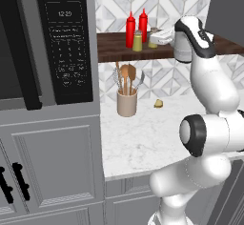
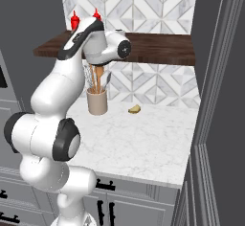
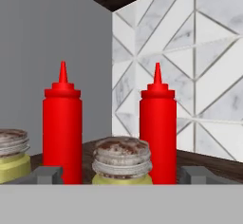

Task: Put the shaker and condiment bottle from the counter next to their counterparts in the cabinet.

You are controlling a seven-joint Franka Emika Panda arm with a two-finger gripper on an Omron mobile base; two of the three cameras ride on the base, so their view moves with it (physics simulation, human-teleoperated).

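Note:
My gripper point(image 3: 122, 176) is open at the dark brown cabinet shelf point(image 1: 112, 52), one finger on each side of an olive-yellow shaker point(image 3: 122, 159) with a grey cap. That shaker stands on the board, with gaps to both fingers. A second, identical shaker point(image 3: 10, 154) stands to its left. Behind them two red condiment bottles point(image 3: 62, 133) point(image 3: 158, 133) stand upright side by side; I cannot tell which came from the counter. In the left base view the gripper point(image 1: 161, 38) is at the shelf's front, beside the shakers point(image 1: 137, 42) and bottles point(image 1: 130, 28).
A beige crock point(image 1: 127, 102) with wooden utensils stands on the white marble counter point(image 1: 143, 143) under the shelf. A small yellow morsel point(image 1: 158, 104) lies near it. A black microwave point(image 1: 66, 43) hangs to the left. A dark wall point(image 2: 215, 76) closes the right side.

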